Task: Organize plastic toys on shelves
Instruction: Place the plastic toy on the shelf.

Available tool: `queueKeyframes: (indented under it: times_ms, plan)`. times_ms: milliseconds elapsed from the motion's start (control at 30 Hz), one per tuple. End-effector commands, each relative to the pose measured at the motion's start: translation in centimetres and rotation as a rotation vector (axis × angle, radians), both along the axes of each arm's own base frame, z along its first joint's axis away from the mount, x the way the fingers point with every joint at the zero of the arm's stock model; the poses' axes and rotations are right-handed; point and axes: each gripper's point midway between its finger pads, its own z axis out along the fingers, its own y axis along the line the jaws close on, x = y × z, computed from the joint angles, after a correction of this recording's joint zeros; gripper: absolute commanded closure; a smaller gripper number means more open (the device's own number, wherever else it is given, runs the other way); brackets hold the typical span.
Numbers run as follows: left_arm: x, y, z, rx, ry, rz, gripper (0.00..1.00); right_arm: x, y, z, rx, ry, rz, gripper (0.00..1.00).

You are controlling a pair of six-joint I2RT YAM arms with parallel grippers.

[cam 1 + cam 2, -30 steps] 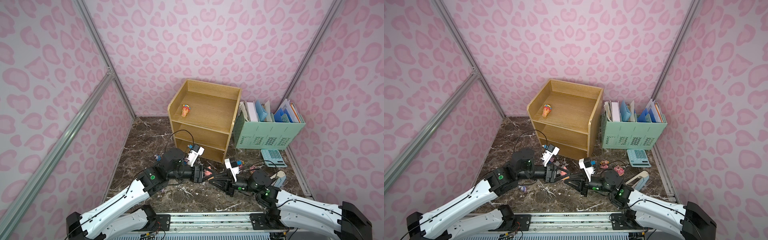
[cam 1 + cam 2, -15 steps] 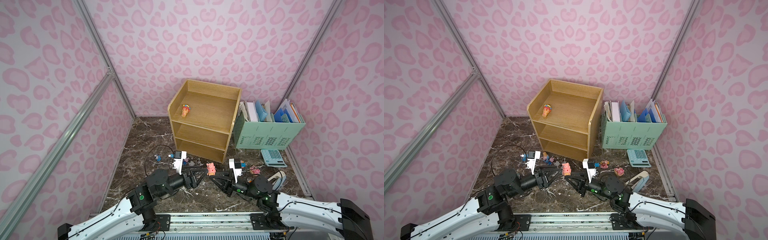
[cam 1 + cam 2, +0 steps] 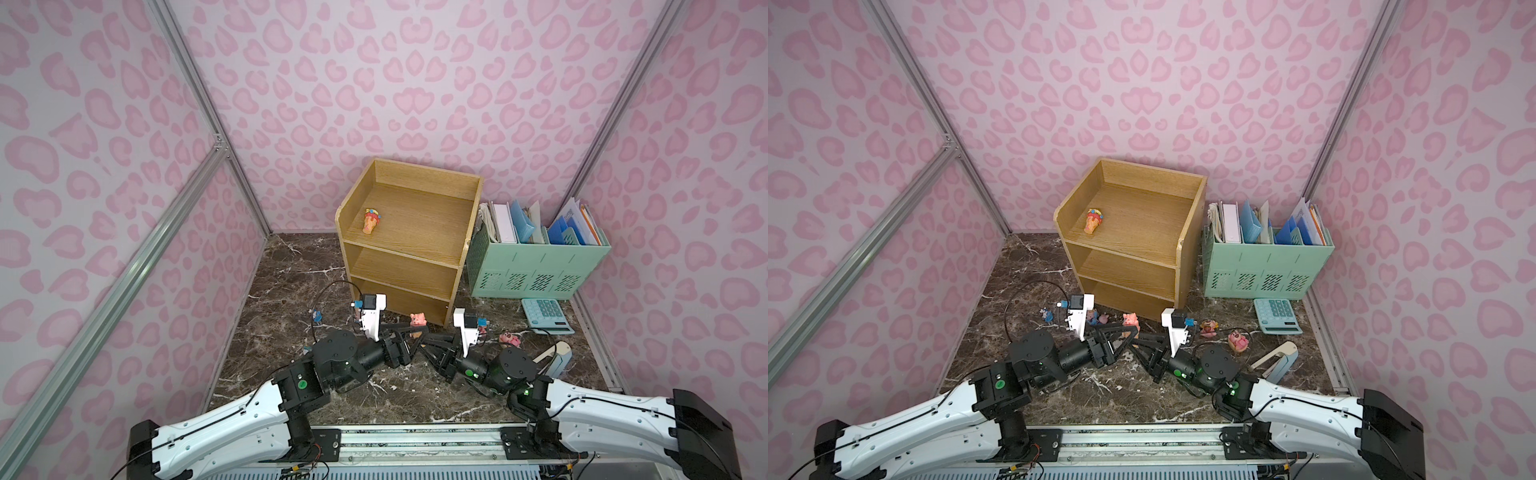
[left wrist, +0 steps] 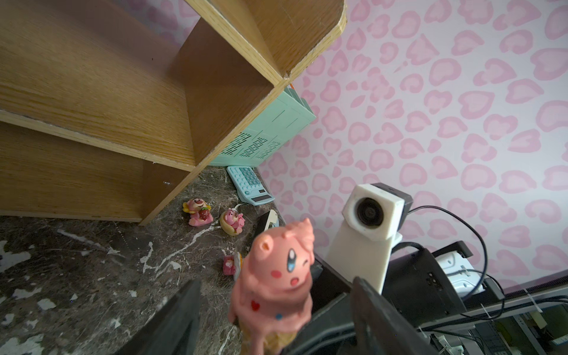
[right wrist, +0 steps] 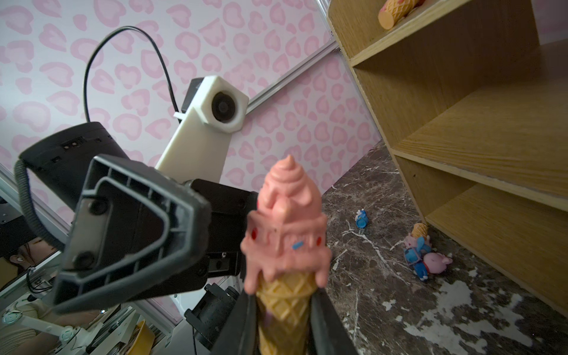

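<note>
One ice-cream toy (image 5: 287, 246) is in play: a pink swirl with a face above a waffle-pattern cone. It is held up off the marble floor (image 3: 291, 291) in the lower middle of both top views, just in front of the shelf unit (image 3: 415, 232). The right gripper (image 5: 282, 295) is clamped on the cone part, one finger on each side. The left gripper (image 4: 275, 281) stands wide, with a finger either side of the pink top and a clear gap on each side.

The toy looks like hard glossy plastic: light, stiff and unlikely to break, but probably slick. The cone tapers, so a squeeze low down could pop it out. The ribbed waffle surface likely gives the surest hold. For a second hold, the broad drip skirt of the pink top, above the right fingers, seems the best place.

The shelf unit has three open tiers. Its top tier holds a single cone toy (image 3: 370, 220), lying on its side near the left rim, above the middle of the frame. The two lower tiers show nothing in any view.

At the right of the frame, a green file box (image 3: 536, 270) is packed with papers and folders, and a calculator (image 3: 546, 316) lies before it. Loose on the floor are pink bear toys (image 3: 1237, 340) and a small blue toy (image 3: 316, 316).
</note>
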Motion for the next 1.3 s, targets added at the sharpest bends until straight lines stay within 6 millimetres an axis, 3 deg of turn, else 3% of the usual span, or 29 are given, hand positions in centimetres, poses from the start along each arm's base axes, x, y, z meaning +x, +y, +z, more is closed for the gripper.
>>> queueKeyframes:
  times_ms: [0,367,833,900,1000,1067,1133,1267]
  plan:
    - [0.4,-0.1,0.4,0.003,-0.017,0.024,0.23,0.3,0.1,0.5,0.001,-0.013,-0.019,0.88]
    - [0.8,-0.1,-0.7,0.033,0.016,0.057,0.3,0.8,0.3,0.2,-0.026,-0.007,-0.043,0.87]
    - [1.0,-0.2,-1.1,0.06,0.034,0.068,0.64,0.8,0.7,0.0,-0.047,-0.011,-0.047,0.84]
    - [0.9,-0.1,-0.9,0.066,0.031,0.064,0.65,0.8,0.7,-0.1,-0.05,-0.013,-0.046,0.78]
    - [1.1,1.0,-0.8,0.143,0.017,0.094,0.66,0.8,0.4,-0.2,-0.08,-0.029,-0.054,0.51]
    - [1.4,2.2,0.3,0.206,-0.044,0.125,0.66,1.0,-0.5,-0.3,-0.11,-0.053,-0.081,0.39]
    - [1.9,3.9,1.9,0.27,-0.071,0.159,0.66,1.5,-2.2,-0.4,-0.129,-0.06,-0.121,0.34]
    - [3.8,7.2,5.5,0.428,-0.024,0.178,0.66,3.0,-6.7,-0.6,-0.124,-0.052,-0.197,0.34]
